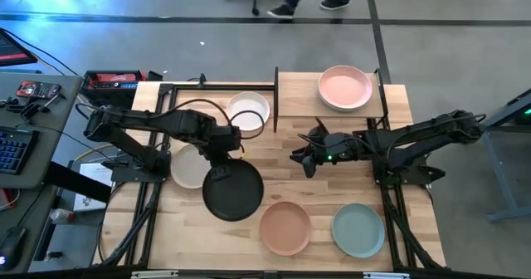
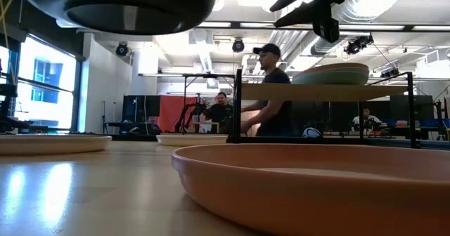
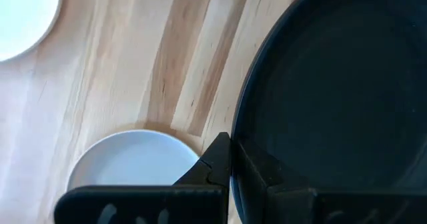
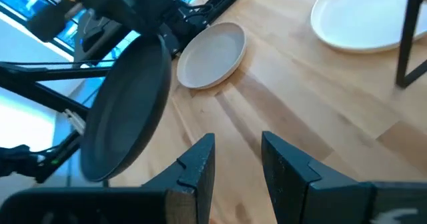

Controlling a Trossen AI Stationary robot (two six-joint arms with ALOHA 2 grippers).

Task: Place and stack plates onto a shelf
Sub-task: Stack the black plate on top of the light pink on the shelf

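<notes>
My left gripper [image 1: 221, 174] [image 3: 230, 161] is shut on the black plate [image 1: 233, 193] [image 2: 119, 8] [image 4: 127, 104], which hangs above the table's middle. The shelf [image 1: 303, 96] [image 2: 316, 92] stands at the far edge with the pink plate [image 1: 344, 88] on it. A white plate [image 1: 247, 111] [image 4: 360, 17] lies left of the shelf. A cream plate [image 1: 187, 168] [image 4: 210, 54] lies under the left arm. The terracotta plate [image 1: 285, 227] [image 2: 316, 187] and a pale green plate [image 1: 358, 230] lie near the front edge. My right gripper [image 1: 300, 159] [image 4: 239, 151] hovers open over mid-table, right of the black plate. My left gripper pinches the black plate's rim [image 3: 235, 144] on its far-left side, one finger over the inside of the rim and one [image 3: 213, 164] outside it. The fingers come from the table's far-left side, slanting down. The plate is lifted clear of the table, roughly level.
Thin black uprights [image 4: 407, 37] and a black frame [image 1: 216, 85] stand around the shelf. Bare wood lies between the black plate and the shelf. People stand in the room beyond the far edge. A keyboard and tools lie on a side desk, left.
</notes>
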